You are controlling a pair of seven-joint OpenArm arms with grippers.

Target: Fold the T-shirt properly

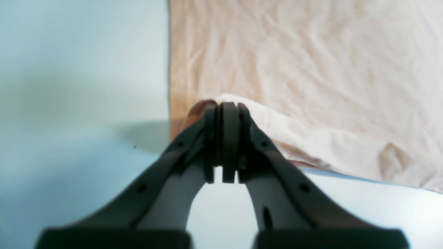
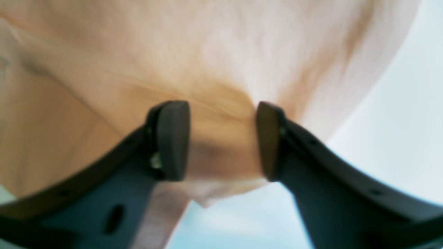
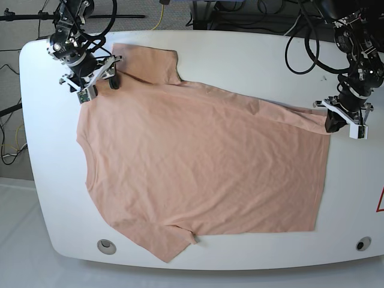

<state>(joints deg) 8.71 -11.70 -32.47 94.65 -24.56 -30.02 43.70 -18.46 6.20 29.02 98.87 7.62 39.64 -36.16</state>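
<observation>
Our left fingers (image 1: 220, 138) are pressed together on a pinch of hem at the corner of the T-shirt (image 3: 204, 162); the cloth rises into them in a small peak. Our right fingers (image 2: 221, 138) stand well apart over the shirt's other upper part in the base view, and a soft ridge of fabric runs between them. We see no closed grip there, and we cannot tell whether either finger touches the cloth.

Beyond the fingers, the edge between the two arms is turned over in a long, narrow strip. Near the right arm, one sleeve (image 3: 150, 63) sticks out past that strip towards the arms' side. The body lies broad and nearly flat across the worktop (image 3: 360, 198), with the other sleeve (image 3: 159, 240) at the far side from the arms.

We judge this to be light, limp cotton: it will not slip easily from a firm pinch, nor break, but it will sag and crease wherever nothing supports it. A pinch that is too shallow may take only the top layer and leave the lower one behind. The right fingers would do best to straddle that ridge, go down close to the worktop and gather both layers near the shoulder. With both corners held, we would keep the edge gently taut, since a hard pull would skew the body and wrinkle it.
</observation>
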